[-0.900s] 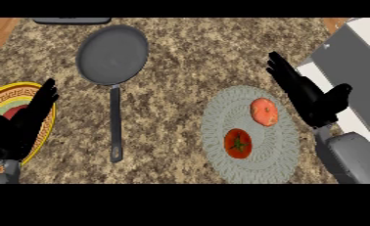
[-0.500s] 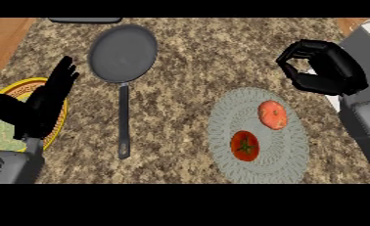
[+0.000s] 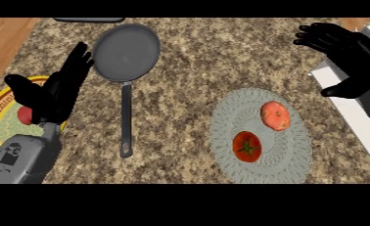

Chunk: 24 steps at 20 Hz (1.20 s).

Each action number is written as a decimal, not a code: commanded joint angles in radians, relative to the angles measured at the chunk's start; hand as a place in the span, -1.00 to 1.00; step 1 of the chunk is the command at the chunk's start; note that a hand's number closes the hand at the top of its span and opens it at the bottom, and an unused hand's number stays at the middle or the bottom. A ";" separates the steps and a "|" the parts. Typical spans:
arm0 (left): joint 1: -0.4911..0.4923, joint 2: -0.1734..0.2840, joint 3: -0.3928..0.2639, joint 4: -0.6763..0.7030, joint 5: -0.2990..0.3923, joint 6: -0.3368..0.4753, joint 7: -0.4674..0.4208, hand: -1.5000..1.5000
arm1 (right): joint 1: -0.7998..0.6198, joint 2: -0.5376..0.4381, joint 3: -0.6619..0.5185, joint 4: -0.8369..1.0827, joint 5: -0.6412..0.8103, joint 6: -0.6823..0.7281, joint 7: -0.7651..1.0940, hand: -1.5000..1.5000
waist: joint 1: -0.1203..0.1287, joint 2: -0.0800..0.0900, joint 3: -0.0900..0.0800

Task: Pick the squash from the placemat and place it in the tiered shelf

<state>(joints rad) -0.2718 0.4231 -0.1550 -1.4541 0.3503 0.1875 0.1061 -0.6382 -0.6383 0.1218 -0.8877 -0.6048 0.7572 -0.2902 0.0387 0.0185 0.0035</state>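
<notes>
A pale orange squash [image 3: 275,115] lies on the round grey placemat [image 3: 225,122], at its upper right part. A red tomato [image 3: 247,146] lies just below and left of it on the same mat. My right hand [image 3: 345,54] hovers open above and to the right of the squash, apart from it, fingers spread toward the left. It hangs over the white edge of the tiered shelf [image 3: 345,103] at the right border. My left hand [image 3: 59,89] stands open at the far left, fingers up, holding nothing.
A dark frying pan [image 3: 127,50] sits at the upper middle left, its handle [image 3: 126,122] running down toward me. A yellow plate [image 3: 10,96] with a small red item [image 3: 25,115] lies partly behind the left hand. Speckled granite counter [image 3: 195,73] surrounds everything.
My right hand has uncurled from a closed shape to spread fingers and moved up toward the right edge. The left hand stays open at the left. Squash and tomato have not moved on the mat.
</notes>
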 commanded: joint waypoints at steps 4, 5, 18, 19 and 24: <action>-0.030 -0.024 -0.012 0.008 -0.016 0.020 0.040 0.00 | -0.095 -0.180 0.094 -0.007 0.173 0.267 0.026 -1.00 | -0.013 -0.009 -0.002; 0.006 -0.018 0.011 0.024 0.002 -0.004 -0.001 0.00 | -0.085 -0.183 0.131 -0.085 0.224 0.253 0.026 -1.00 | -0.020 -0.014 -0.003; -0.029 0.006 0.057 0.025 -0.008 -0.006 0.050 0.00 | 0.044 -0.170 0.366 -0.564 0.880 -0.241 0.019 -1.00 | -0.050 -0.021 -0.003; 0.044 -0.029 0.020 -0.055 -0.024 0.021 0.059 0.00 | 0.055 -0.168 0.353 -0.564 0.894 -0.230 0.029 -1.00 | -0.039 -0.022 -0.003; 0.002 -0.032 0.066 0.042 -0.048 -0.022 -0.011 0.00 | 0.080 -0.162 0.381 -0.568 1.038 -0.230 0.030 -1.00 | -0.044 -0.019 -0.004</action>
<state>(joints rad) -0.2503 0.4088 -0.1031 -1.4507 0.3259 0.1696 0.1274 -0.6044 -0.7905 0.4817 -1.4169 0.3355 0.5415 -0.2604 0.0014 -0.0008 0.0001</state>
